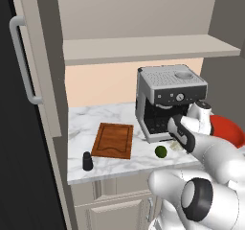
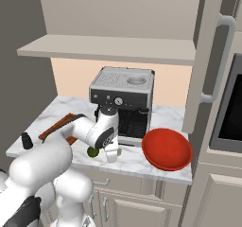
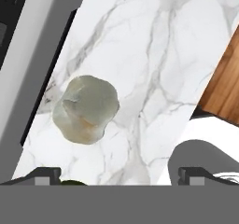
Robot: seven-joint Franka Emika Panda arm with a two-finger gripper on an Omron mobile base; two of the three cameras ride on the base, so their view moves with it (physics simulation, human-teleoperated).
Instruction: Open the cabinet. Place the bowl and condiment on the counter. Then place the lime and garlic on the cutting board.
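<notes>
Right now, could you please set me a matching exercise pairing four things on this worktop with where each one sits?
Things:
1. glossy red shallow bowl
2. small black cylindrical shaker
3. round dark-green lime
4. reddish-brown wooden cutting board

Places:
A. beside the board's near corner, at the counter's front edge
B. in front of the coffee machine
C. right of the coffee machine
D. left of the coffee machine, nothing on it

Pairs: 1-C, 2-A, 3-B, 4-D

Flanking base views; hand view downward

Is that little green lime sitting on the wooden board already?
No, the lime lies on the marble counter, right of the cutting board.
</notes>
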